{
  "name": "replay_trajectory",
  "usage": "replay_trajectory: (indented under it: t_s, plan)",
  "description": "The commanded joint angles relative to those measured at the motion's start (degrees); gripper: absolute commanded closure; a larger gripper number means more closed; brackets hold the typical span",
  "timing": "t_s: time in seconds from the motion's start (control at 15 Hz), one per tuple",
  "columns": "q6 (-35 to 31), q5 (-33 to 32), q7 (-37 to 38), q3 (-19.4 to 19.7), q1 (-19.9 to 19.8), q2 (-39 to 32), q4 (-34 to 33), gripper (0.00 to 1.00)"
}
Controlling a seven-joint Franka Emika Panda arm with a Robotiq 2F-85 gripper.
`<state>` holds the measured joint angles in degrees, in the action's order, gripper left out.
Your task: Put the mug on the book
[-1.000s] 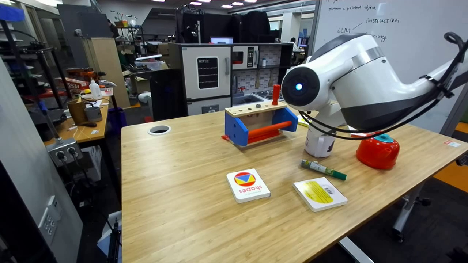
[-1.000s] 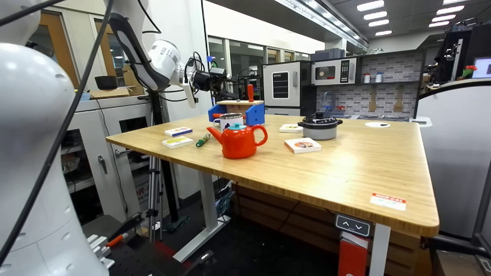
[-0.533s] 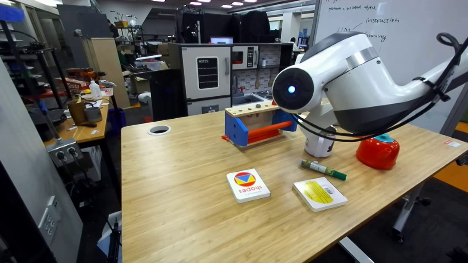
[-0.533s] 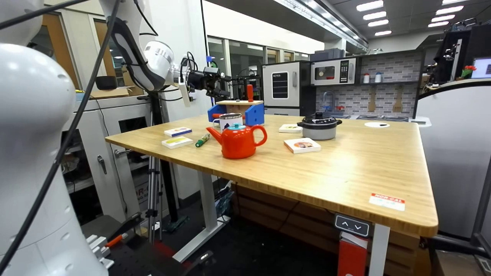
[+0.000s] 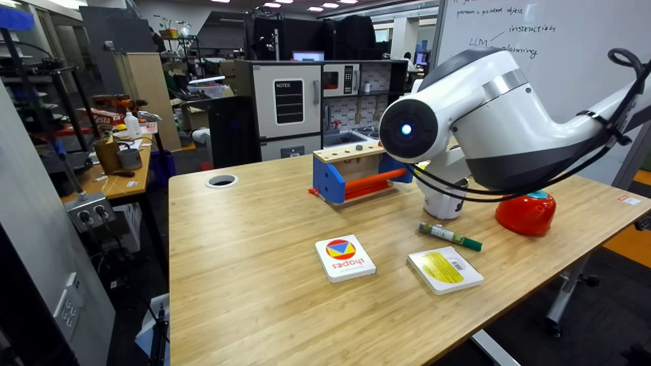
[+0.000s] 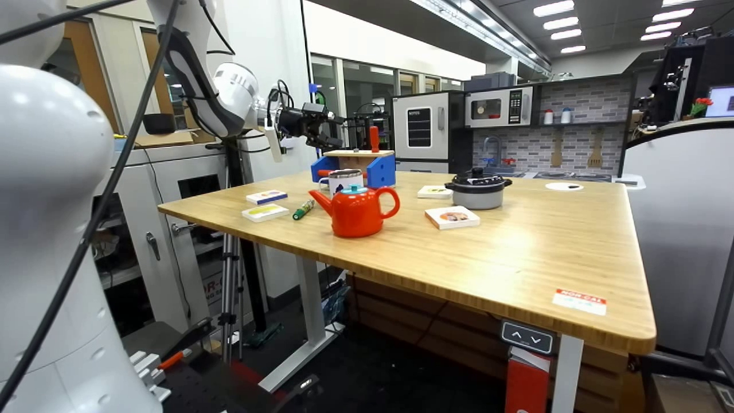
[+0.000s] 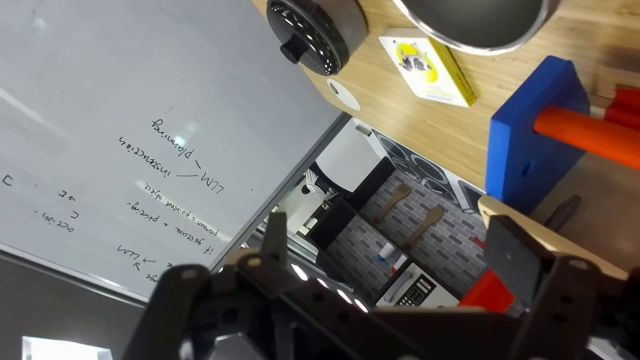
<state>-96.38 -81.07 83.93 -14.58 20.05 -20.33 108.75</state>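
1. One mug (image 6: 344, 179) to move: upright on the worktop (image 5: 239, 264), below the end effector (image 7: 395, 243) and apart from it, with the handle (image 6: 322, 180) out to one side.
2. Spread wide at the fingers (image 7: 515, 255), with nothing held between.
3. Probably fairly light, judging by the thin metal rim and hollow inside, with no contents visible. Likely stiff enough not to give under a firm squeeze, but smooth and rather slippery. Unlikely to shatter; perhaps prone to scratching on the white, dark-patterned outside.
4. Best taken, probably, across the wall below the rim, clear of the handle, or pinched at the rim if too broad for that. Calls for bringing the end effector down and aiming lower first.
5. Bound for the book (image 5: 346, 257), lower than the end effector and out of the wrist view; flat, and likely firm enough to bear the load.
6. Read "shapes" in red on that cover, upside down in an exterior view.
7. Beyond the end effector, read "NOTES:" on the toy fridge (image 5: 287, 129), and "LLM", "planning" and "instruction" on the whiteboard (image 7: 100, 100).
8. Lower than the end effector, read "NOR-CAL" on the sticker (image 6: 579, 302) near the worktop's edge. Find no brand legible on the mug.
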Motion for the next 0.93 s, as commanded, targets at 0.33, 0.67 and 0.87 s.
replay_trajectory:
  t_s: [0.33, 0.67, 0.87]
  plan:
    - [-0.1, 4.4, 2.0, -2.6, 0.7, 1.7, 5.3, 0.0]
    - [-0.2, 7.1, 4.8, -3.7, 1.6, 0.9, 6.9, 0.0]
    - [0.3, 9.0, 6.6, -4.0, 2.5, 0.6, 7.3, 0.0]
